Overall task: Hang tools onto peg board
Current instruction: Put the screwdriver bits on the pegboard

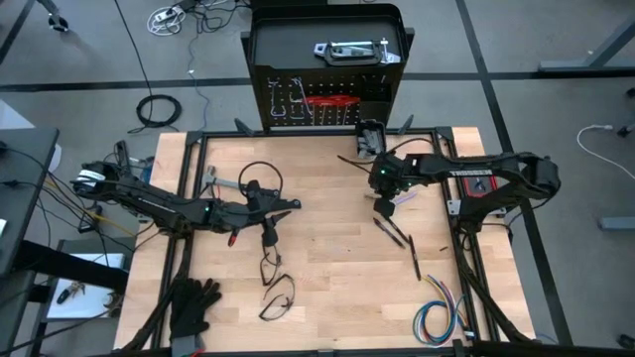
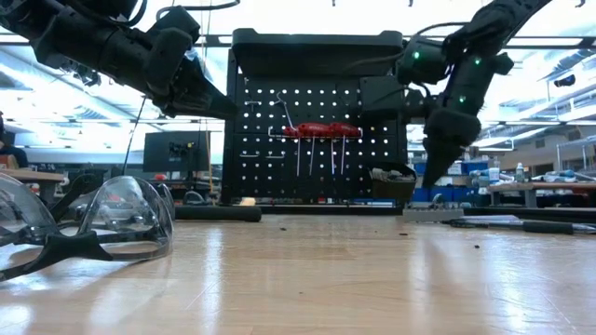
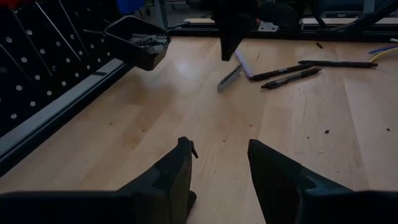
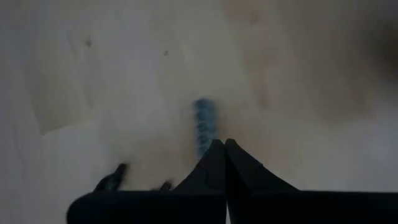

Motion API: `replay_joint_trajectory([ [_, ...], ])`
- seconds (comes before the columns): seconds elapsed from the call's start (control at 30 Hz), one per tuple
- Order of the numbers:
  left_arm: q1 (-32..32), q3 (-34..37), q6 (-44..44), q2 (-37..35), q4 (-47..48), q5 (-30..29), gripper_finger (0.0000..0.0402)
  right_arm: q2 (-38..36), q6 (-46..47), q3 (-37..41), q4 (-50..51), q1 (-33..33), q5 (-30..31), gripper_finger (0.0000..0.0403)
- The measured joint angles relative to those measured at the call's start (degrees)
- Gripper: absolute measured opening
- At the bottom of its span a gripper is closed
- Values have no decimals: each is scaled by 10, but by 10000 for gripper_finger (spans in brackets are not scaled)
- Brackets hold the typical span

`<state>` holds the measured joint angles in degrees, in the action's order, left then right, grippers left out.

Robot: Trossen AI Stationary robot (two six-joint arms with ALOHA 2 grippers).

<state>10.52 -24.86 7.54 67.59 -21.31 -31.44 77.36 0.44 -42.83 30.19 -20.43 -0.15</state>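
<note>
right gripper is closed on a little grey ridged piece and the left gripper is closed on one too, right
Not quite. The right gripper is shut but empty, above the grey ridged piece, as the right wrist view shows. The left gripper is not shut: the left wrist view shows its fingers apart with only bare table between them.

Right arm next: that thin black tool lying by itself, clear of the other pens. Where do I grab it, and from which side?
Probably mid-shaft, coming straight down from above with the fingers across its narrow width. The thin black tool lies flat on the table and both long sides look free. The right gripper is shut, so open it first.
</note>
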Motion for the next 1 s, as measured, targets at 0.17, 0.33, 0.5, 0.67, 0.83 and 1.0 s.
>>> replay_joint_trajectory([
  [0.17, 0, 0, 0, 0, -1, 0, 156, -3, 22, -1, -10, 0, -12, 16],
  [0.33, 0, 0, 0, 0, 0, 0, 156, 39, 32, -1, -11, 9, -12, 90],
  [0.5, 0, 0, 0, 0, 0, 0, 156, 101, 32, 0, -26, 25, -5, 166],
  [0.67, 0, 0, 0, 0, 2, 6, 156, 124, 30, -1, -36, 25, 3, 225],
  [0.83, 0, 0, 0, 0, 1, 7, 156, 125, 11, -2, -32, 25, 6, 250],
  [1.0, 0, 0, 0, 0, 1, 7, 156, 140, -5, -4, -34, 24, 17, 227],
])
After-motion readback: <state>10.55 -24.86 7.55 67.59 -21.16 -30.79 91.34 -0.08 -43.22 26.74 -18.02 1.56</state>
